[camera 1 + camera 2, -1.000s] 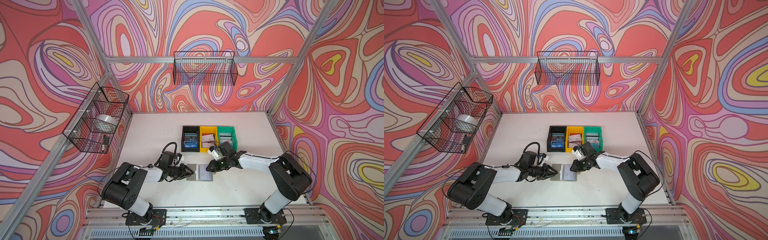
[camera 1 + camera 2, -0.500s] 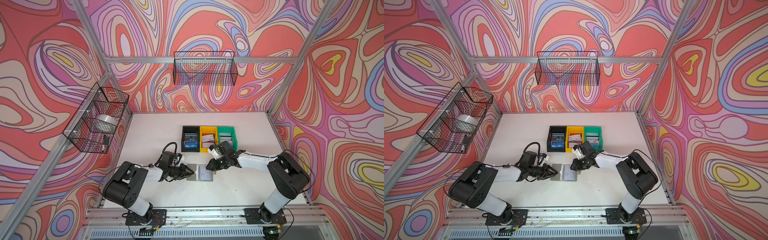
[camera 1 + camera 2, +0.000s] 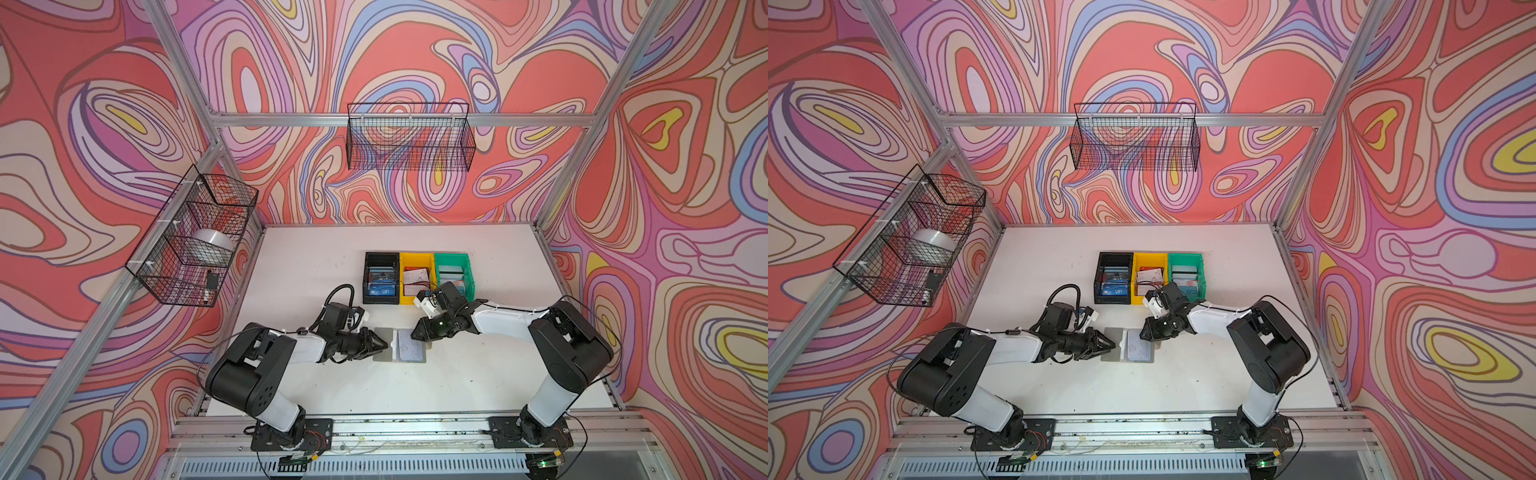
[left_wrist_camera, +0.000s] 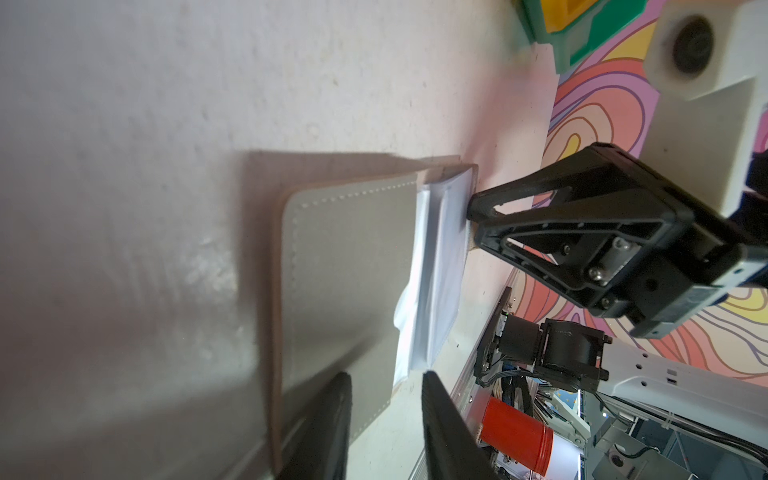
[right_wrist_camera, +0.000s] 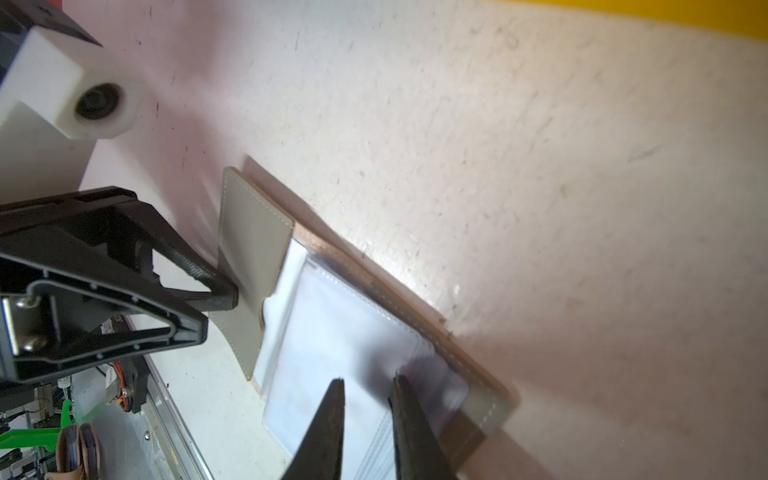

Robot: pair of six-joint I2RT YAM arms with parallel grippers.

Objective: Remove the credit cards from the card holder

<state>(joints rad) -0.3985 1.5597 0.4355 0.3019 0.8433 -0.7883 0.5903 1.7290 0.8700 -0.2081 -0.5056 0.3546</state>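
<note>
Two grippers meet at the open grey card holder [image 3: 400, 345], which lies flat at the table's [image 3: 478, 374] centre, at six o'clock from the yellow bin [image 3: 417, 275]. Your left gripper [image 3: 381, 344] comes in from nine o'clock, jaws partly apart, one tip pressing the holder's grey flap [image 5: 253, 266]; whether it pinches the flap, you cannot tell. Your right gripper [image 3: 417, 333] sits at the holder's two o'clock corner, fingers [image 5: 328, 432] narrowly parted over the clear sleeves [image 5: 345, 353]; a grip is not discernible.

"VIP" on blue card [image 3: 381, 291]
</note>
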